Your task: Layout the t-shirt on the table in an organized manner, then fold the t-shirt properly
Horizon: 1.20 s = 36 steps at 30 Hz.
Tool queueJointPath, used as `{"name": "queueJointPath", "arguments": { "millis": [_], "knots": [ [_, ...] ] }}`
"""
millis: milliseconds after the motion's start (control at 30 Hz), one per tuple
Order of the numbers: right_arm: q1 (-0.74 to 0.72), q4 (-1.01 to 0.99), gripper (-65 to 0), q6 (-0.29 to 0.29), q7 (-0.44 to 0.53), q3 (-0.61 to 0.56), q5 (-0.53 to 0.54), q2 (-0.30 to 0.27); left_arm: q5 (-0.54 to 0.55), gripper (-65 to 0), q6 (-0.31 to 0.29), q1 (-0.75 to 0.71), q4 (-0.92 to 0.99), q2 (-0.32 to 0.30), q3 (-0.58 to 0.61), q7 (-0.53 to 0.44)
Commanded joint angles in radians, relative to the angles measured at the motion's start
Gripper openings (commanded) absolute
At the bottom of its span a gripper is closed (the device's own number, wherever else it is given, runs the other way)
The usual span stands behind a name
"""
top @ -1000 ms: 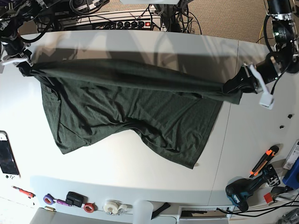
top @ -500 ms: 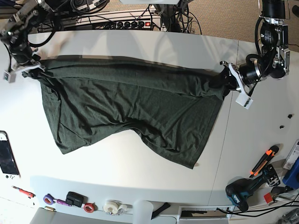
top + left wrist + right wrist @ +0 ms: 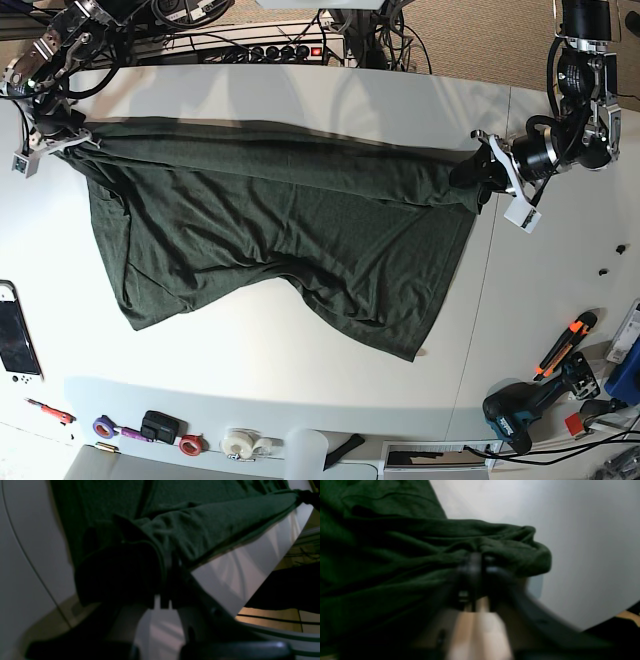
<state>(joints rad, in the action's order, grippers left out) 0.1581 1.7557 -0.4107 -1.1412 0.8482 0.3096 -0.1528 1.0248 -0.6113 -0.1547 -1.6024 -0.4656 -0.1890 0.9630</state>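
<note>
The table is a broad, smooth white slab with rounded corners and a thin seam running down its side near the left arm. Spread over most of its far half lies the t-shirt, dark green, soft and faintly heathered, plain with no print. Its far edge is pulled into a fairly straight line between the two arms, while the near edge hangs in an uneven, wavy outline with shallow creases through the cloth and one corner reaching toward the table's middle.

The left gripper is clamped tight on a bunched corner of the fabric; from its wrist camera, the cloth folds thickly over the dark fingers. The right gripper sits at the opposite corner, where the fabric rolls into a soft rounded lip; that wrist view is blurred, but its jaws are gripping the cloth.
</note>
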Motion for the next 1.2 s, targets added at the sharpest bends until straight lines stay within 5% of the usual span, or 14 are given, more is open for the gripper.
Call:
{"name": "queueJointPath", "arguments": {
  "millis": [0, 100, 167, 633, 967, 1167],
  "knots": [
    [-0.005, 0.016, -42.4, 0.003, 0.026, 0.005, 0.003, -0.023, 0.022, -62.6, -0.006, 0.011, -0.014, -0.014, -0.006, -0.021],
    [-0.006, 0.016, -32.8, 0.003, 0.072, 0.005, 0.003, -0.031, 0.022, -35.9, -0.017, 0.014, -0.014, -0.014, -0.006, -0.021],
    [-0.006, 0.016, -32.8, 0.003, 0.092, 0.005, 0.003, -0.049, 0.022, -30.0, -0.016, 0.021, -0.014, -0.014, -0.008, -0.021],
    [-0.015, 0.016, -32.8, 0.169, 0.175, 0.005, 0.003, -0.161, 0.135, -30.2, -0.043, 0.148, -0.016, -0.014, -0.215, -0.011],
    [-0.153, 0.016, -32.9, 0.172, 0.2, 0.004, 0.003, -0.161, 0.121, -30.3, -0.034, 0.22, -0.016, -0.014, -0.212, -0.026],
    [-0.227, 0.016, -32.9, 0.172, 0.224, 0.003, 0.004, -0.161, -0.037, -30.3, 0.018, 0.285, -0.015, -0.024, -0.213, -0.109]
  ]
}}
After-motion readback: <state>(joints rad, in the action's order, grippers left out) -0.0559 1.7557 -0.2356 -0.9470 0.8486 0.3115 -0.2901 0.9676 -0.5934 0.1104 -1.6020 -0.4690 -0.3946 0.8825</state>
